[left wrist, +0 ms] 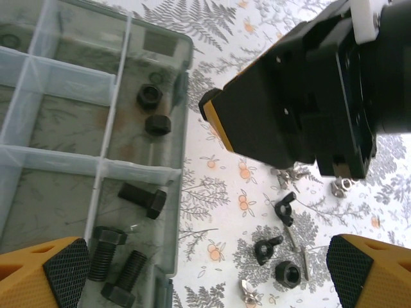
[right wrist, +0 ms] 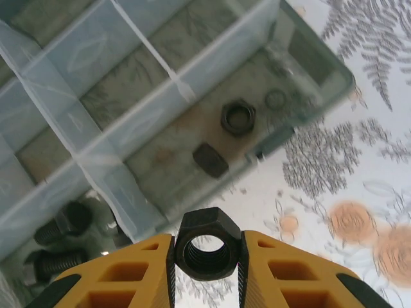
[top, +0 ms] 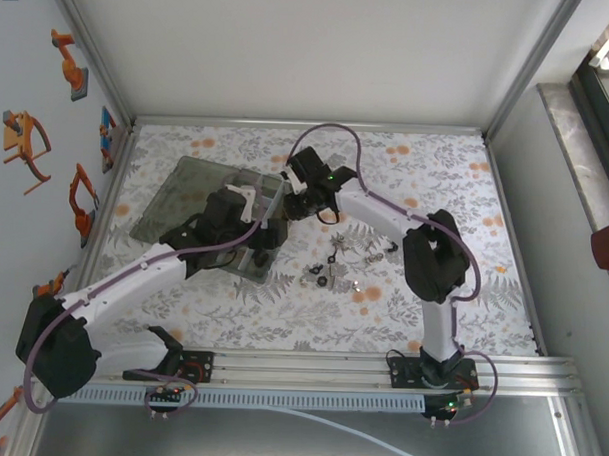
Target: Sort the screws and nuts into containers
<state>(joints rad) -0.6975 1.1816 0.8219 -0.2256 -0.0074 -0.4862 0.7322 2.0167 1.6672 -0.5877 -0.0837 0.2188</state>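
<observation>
My right gripper point(right wrist: 207, 251) is shut on a black hex nut point(right wrist: 209, 223), held just off the back right corner of the smoky-grey organizer box point(top: 186, 189). Two black nuts point(right wrist: 238, 117) lie in the corner container below it. The adjacent container holds three black screws point(left wrist: 142, 198). My left gripper point(left wrist: 215, 282) hovers open over the box edge and table, nothing between its fingers. Loose on the floral table lie black wing nuts point(left wrist: 287, 206), a hex nut point(left wrist: 287, 273) and a silvery wing nut point(left wrist: 250, 292).
The right gripper's black body point(left wrist: 302, 109) hangs close beside the left gripper, over the box's right wall point(left wrist: 182, 128). The loose hardware pile point(top: 338, 264) lies mid-table, right of the box. The box's flat lid point(top: 176, 179) lies open toward the back left.
</observation>
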